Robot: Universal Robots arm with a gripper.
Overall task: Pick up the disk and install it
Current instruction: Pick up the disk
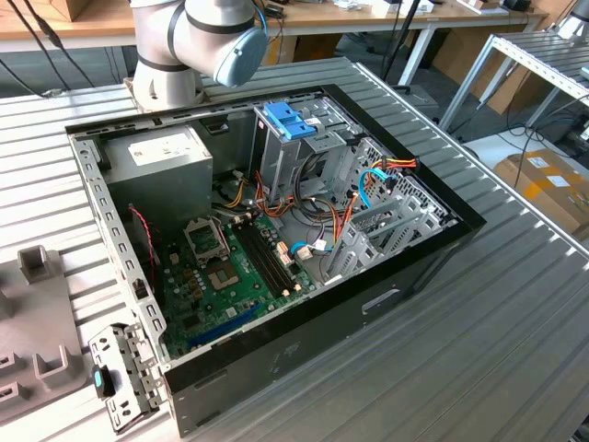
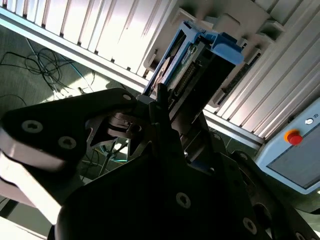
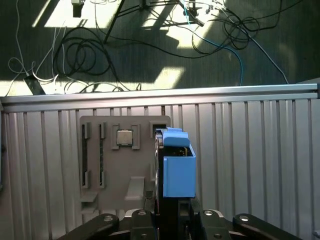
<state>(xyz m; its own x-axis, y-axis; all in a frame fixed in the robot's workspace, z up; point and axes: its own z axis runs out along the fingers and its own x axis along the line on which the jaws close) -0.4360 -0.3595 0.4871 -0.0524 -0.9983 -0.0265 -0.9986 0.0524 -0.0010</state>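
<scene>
disk (image 3: 178, 170) apparently clamped between jaws, at grey tray (image 3: 125, 167)

The disk (image 3: 178, 170), dark with blue rails, stands on edge, seemingly gripped in the pincer (image 3: 172, 207).

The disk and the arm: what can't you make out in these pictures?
Lower end of the disk: second wrist view, hidden behind the dark pincer holding it.
Its flat faces: first wrist view, edge-on, behind its blue rail.
The arm: exterior view, cut by top edge.
</scene>
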